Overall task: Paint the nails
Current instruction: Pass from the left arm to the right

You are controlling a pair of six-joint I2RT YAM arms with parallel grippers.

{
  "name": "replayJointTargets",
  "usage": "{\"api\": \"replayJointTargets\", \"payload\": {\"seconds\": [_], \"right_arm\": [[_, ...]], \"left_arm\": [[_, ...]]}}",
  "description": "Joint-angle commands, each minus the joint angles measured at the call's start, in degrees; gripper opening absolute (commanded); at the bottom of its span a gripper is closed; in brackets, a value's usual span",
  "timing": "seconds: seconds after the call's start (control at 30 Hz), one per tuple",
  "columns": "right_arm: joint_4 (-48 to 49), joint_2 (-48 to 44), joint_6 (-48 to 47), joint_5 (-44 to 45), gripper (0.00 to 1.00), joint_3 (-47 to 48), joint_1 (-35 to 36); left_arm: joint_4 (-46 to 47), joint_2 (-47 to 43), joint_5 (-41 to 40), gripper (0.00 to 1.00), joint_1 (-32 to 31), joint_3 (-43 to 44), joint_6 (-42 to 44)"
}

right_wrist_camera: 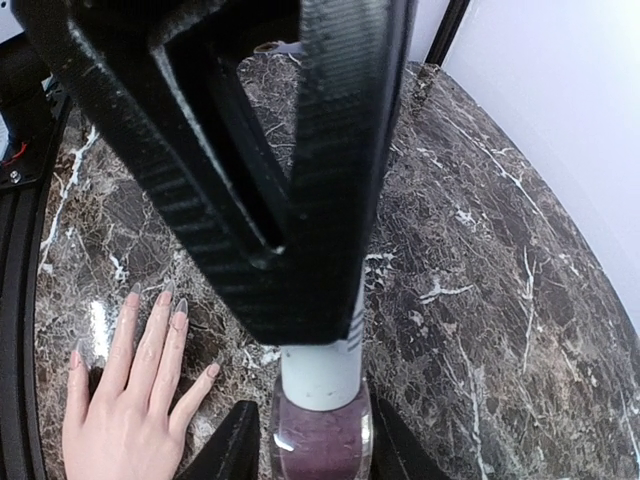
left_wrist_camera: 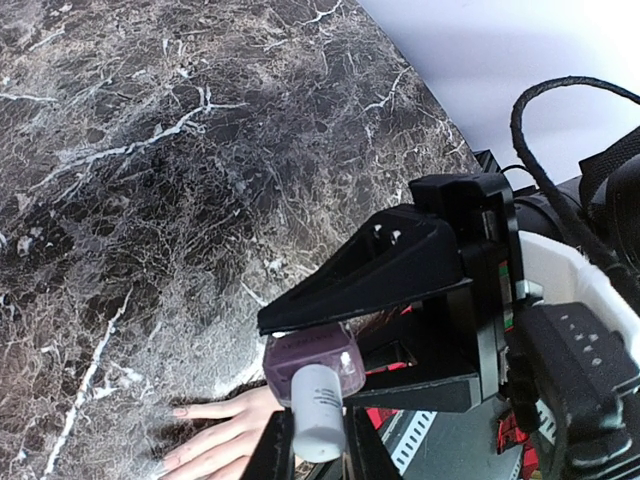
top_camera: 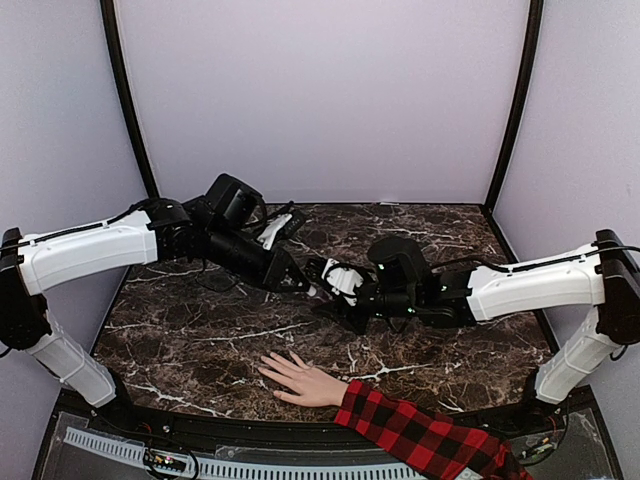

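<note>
Left pincer point(left_wrist_camera: 318, 442) clamps the white cap point(left_wrist_camera: 318, 410); right pincer point(right_wrist_camera: 315, 450) presses the glass sides of the polish bottle point(left_wrist_camera: 310, 362). Unscrewing should need a firm, level counter-hold.

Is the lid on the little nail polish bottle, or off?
On. The white cap sits on the purple bottle in both wrist views, and no brush shows.

Mauve bottle point(right_wrist_camera: 320, 442), white cap point(right_wrist_camera: 320, 376); red-black plaid sleeve point(top_camera: 420, 436); brown white-veined table point(top_camera: 200, 340).
</note>
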Motion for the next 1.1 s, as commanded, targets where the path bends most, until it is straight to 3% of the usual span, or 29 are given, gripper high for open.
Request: {"api": "replayJointTargets", "payload": {"seconds": [0.0, 0.37, 0.43, 0.47, 0.53, 0.6, 0.73, 0.87, 1.07], "right_arm": [[2.83, -0.09, -0.02, 1.48, 0.34, 1.23, 0.60], [2.67, -1.04, -0.19, 0.40, 0.06, 0.52, 0.55], [2.67, -1.79, -0.30, -0.65, 0.04, -0.02, 0.54], [2.61, -2.21, -0.22, -1.17, 0.03, -0.22, 0.50], [2.29, -2.99, 0.05, -2.91, 0.03, -0.53, 0.34], [1.98, -3.73, 0.89, -4.77, 0.02, -0.73, -0.19], [2.05, -5.80, 3.53, -10.32, 0.01, -1.74, -2.40], [2.14, -7.55, 6.19, -19.55, 0.01, -2.53, -4.91], [3.17, -10.10, 9.23, -31.32, 0.00, -3.08, -7.61]], "left_arm": [[2.37, -0.66, 0.92, 0.00, -0.28, -0.95, -1.37], [3.24, -0.67, 1.70, 0.00, -0.33, -1.47, -1.06], [3.43, -1.37, 1.23, 0.13, -0.21, -1.83, -0.27], [3.43, -2.04, 0.76, 0.26, -0.22, -1.97, 0.31], [3.84, -3.54, -0.47, 0.43, -0.22, -2.34, 2.17], [5.16, -5.53, -1.65, 0.55, -0.24, -3.28, 4.26], [11.52, -10.16, -0.75, 0.63, -0.22, -6.85, 9.86], [18.64, -14.77, 1.11, 0.65, -0.20, -11.55, 13.50], [31.06, -18.16, 10.57, 0.65, -0.20, -17.13, 21.66]]}}
